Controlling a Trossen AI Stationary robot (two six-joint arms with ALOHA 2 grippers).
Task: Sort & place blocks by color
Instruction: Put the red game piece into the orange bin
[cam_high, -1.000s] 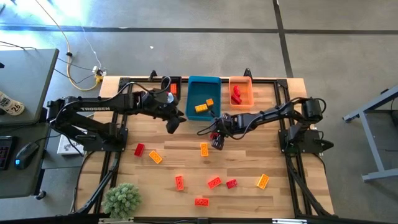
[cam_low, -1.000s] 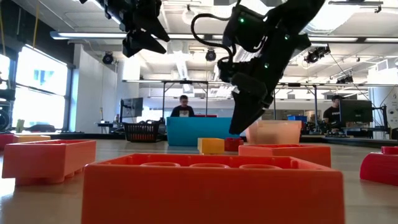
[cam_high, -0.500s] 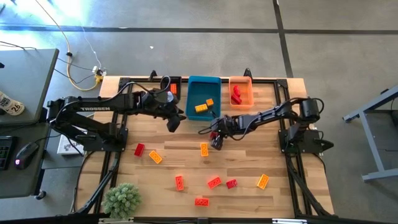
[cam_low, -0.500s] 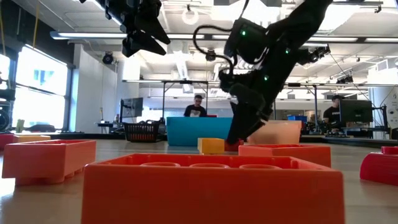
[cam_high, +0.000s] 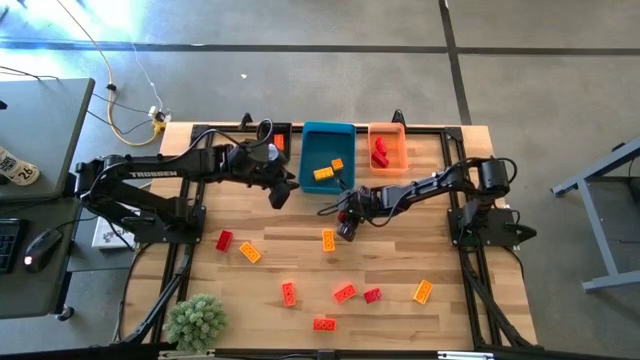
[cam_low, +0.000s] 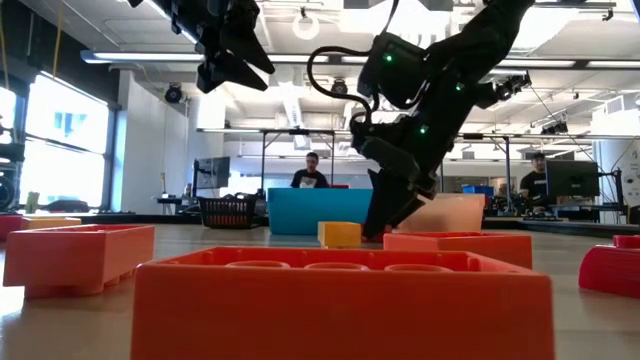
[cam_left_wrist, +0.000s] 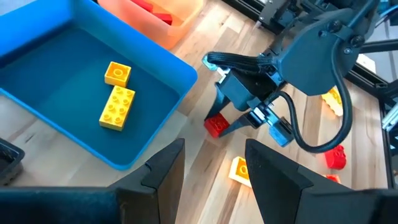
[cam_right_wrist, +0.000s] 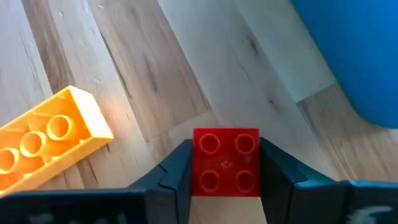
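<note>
While my blue rectangular plastic bin (cam_high: 327, 162) holds two yellow studded bricks (cam_left_wrist: 117, 98) and the orange bin (cam_high: 388, 147) holds red ones, my right gripper (cam_right_wrist: 225, 167) clamps a small square red four-stud brick (cam_right_wrist: 226, 162) on the wooden table (cam_high: 300, 260); my left gripper (cam_left_wrist: 211, 168) hovers open beside the blue bin.

Right tool (cam_high: 346, 226) hemmed: blue bin (cam_high: 327, 160) just behind, yellow block (cam_high: 328, 240) beside; bare wood elsewhere.
</note>
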